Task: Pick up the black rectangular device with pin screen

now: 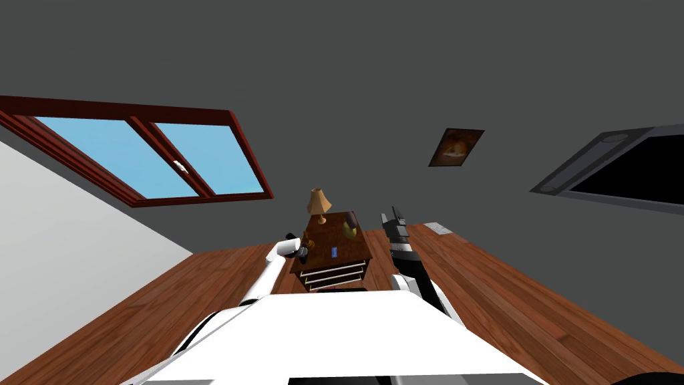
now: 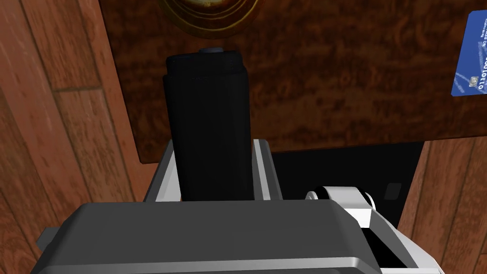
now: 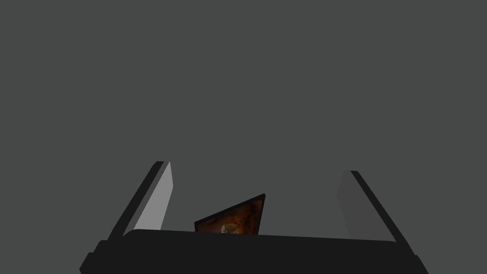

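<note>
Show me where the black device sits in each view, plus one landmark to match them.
Head view: black device, a dark speck in the left claw at the nightstand's left edge.
Left wrist view: the device, clamped between the claw's fingers, at the nightstand's edge.
Right wrist view: open right claw points elsewhere.
Shared landmark: the blue card on the nightstand.

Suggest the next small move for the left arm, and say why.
Probably a short straight lift. The left gripper presses both sides of the black device, so the grasp looks made, but it looks close over the nightstand top with a small golden-brown ornament just beyond its tip; rising first avoids knocking that.
</note>
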Controlling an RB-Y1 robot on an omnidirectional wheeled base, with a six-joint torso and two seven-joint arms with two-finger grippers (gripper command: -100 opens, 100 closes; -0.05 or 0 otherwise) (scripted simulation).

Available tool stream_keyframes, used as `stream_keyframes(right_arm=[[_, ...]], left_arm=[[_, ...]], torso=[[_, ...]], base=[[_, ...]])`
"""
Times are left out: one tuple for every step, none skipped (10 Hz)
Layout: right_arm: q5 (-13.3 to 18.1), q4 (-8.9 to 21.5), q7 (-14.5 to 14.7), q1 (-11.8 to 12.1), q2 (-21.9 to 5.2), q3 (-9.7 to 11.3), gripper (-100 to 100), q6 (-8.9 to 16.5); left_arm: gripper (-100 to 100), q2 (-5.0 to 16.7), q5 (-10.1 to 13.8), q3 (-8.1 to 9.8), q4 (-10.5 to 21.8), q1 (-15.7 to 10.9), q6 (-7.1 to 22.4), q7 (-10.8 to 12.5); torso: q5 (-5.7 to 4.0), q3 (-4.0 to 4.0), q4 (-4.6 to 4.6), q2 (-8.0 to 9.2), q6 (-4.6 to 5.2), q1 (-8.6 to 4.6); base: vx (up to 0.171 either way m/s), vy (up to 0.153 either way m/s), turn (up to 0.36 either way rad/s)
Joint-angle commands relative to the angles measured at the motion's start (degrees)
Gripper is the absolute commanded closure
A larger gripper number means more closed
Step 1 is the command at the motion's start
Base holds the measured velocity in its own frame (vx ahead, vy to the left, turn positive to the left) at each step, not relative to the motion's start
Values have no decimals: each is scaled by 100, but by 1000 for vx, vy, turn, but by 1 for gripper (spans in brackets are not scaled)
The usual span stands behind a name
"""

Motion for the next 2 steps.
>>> stream_keyframes(right_arm=[[0, 0, 0, 0, 0, 0, 0, 0], [0, 0, 0, 0, 0, 0, 0, 0]], left_arm=[[100, 0, 0, 0, 0, 0, 0, 0], [0, 0, -1, -3, -2, -6, 15, 13]], torso=[[0, 0, 0, 0, 0, 0], [0, -5, -2, -8, -2, -2]], base=[[-19, 7, -9], [0, 0, 0]])
